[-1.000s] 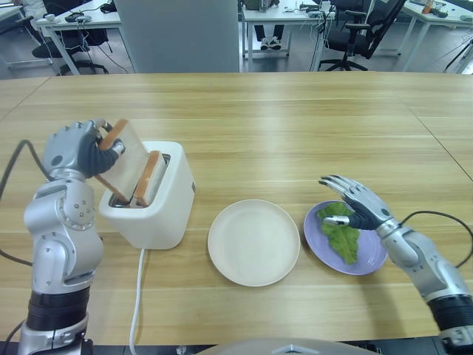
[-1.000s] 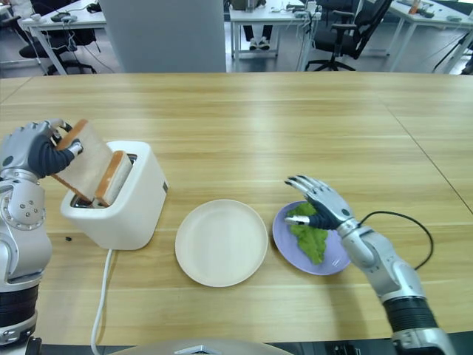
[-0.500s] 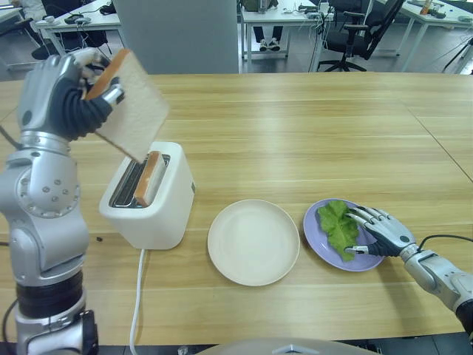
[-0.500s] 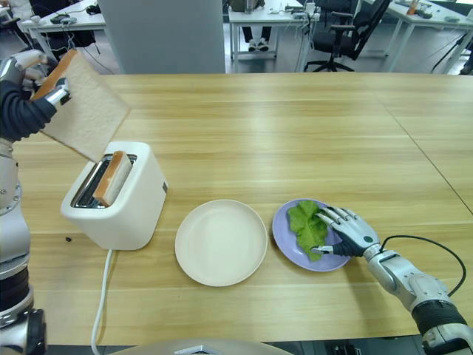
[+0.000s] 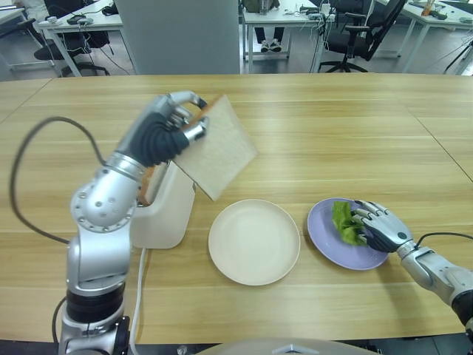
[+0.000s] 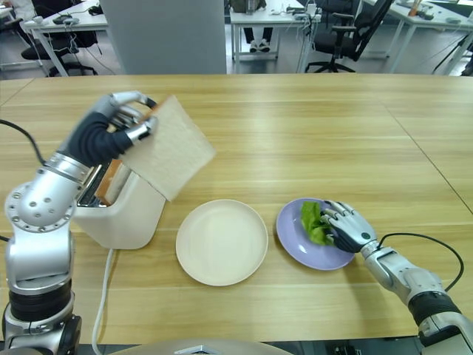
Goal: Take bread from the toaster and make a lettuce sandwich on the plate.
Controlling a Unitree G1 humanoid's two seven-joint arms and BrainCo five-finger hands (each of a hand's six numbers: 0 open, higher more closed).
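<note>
Now logging a shift on the left: bread slice (image 5: 218,157) swung right and down from its spot high over the toaster (image 5: 164,214) half a second back. Hanging tilted above the bench (image 5: 332,126), between toaster and white plate (image 5: 254,241), lower corner just short of the plate's left rim. Pinched along the upper crust edge by left hand (image 5: 168,126), fingers curled tight on it. Second slice (image 6: 111,181) left standing in the toaster slot.

On the right: lettuce (image 5: 343,222), spread flat on the purple plate (image 5: 332,248) a moment ago, now bunched toward the plate's right half. Right hand (image 5: 380,229) resting on it, fingers curled over the leaf. Reads as a grasp, not yet a lift.

For the task: first slice out and nearly delivered. Probably a lay-down on the white plate next, then lettuce, then the second slice.

Surface: wide, pale wood-grain bench; toaster cable (image 5: 137,296) trailing to the near edge.

Room beyond: grey partition (image 5: 177,33) at the far side, office desks and swivel chairs behind.
</note>
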